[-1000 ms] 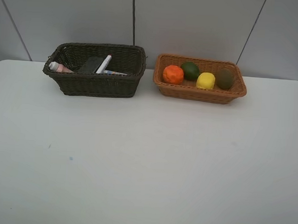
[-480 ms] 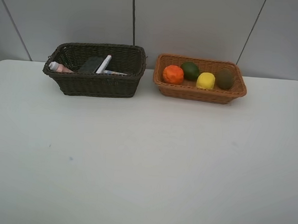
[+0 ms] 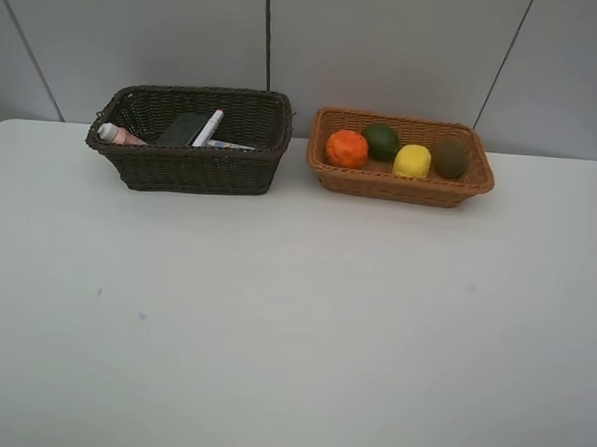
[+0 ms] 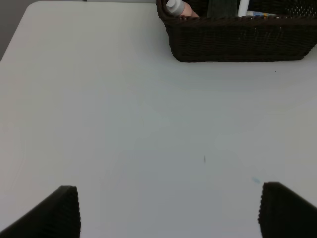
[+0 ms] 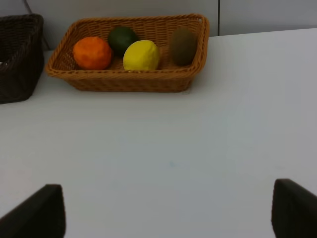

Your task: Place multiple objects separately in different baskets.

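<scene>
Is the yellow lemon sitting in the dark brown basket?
No, the yellow lemon lies in the light orange-tan wicker basket, beside the orange, not in the dark brown wicker basket.

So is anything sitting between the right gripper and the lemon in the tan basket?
Only the tan basket's near wall; the bare table lies between the open right gripper and it. The lemon sits inside, reachable from above.

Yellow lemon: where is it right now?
In the exterior high view, the yellow lemon lies inside the light orange-tan wicker basket on the right, between the green fruit and brown kiwi.
</scene>
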`<state>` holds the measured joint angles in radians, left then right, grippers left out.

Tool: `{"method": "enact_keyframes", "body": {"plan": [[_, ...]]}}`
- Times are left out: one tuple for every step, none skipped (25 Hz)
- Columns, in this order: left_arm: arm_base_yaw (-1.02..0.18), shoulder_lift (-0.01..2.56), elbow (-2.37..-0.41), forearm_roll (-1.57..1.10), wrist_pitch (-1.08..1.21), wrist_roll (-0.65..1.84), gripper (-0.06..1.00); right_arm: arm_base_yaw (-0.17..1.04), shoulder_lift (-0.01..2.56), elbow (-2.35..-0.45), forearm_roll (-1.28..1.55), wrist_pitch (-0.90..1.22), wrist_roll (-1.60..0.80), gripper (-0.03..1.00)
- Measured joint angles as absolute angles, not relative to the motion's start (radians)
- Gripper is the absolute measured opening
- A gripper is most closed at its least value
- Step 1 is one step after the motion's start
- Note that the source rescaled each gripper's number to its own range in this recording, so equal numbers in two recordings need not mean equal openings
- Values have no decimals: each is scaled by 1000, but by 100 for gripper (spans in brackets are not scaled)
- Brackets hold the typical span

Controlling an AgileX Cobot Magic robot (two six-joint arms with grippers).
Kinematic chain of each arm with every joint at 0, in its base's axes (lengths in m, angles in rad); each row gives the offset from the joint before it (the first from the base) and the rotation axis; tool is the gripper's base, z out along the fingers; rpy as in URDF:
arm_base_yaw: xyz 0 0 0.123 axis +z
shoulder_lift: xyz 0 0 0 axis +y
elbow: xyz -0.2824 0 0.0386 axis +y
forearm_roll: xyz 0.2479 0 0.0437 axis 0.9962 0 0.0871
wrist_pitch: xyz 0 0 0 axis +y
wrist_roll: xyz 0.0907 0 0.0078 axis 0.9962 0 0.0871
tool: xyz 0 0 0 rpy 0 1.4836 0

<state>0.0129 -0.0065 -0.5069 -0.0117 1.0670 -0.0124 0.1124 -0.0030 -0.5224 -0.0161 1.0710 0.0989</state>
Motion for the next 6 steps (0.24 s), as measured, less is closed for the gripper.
{"method": "enact_keyframes", "body": {"plan": [[13, -6, -507, -12, 1067, -12, 94, 112, -3, -522, -16, 1071, 99, 96], [13, -6, -507, -12, 1067, -12, 94, 112, -3, -522, -16, 1071, 99, 96], [13, -6, -507, -12, 1067, -12, 94, 112, -3, -522, -16, 1071, 99, 96], [13, -6, -507, -12, 1067, -12, 94, 112, -3, -522, -16, 1071, 99, 96], [13, -6, -507, -12, 1067, -12, 94, 112, -3, -522, -16, 1070, 99, 96], [13, -6, -507, -12, 1067, -12, 94, 112, -3, -522, -16, 1070, 99, 96]]}}
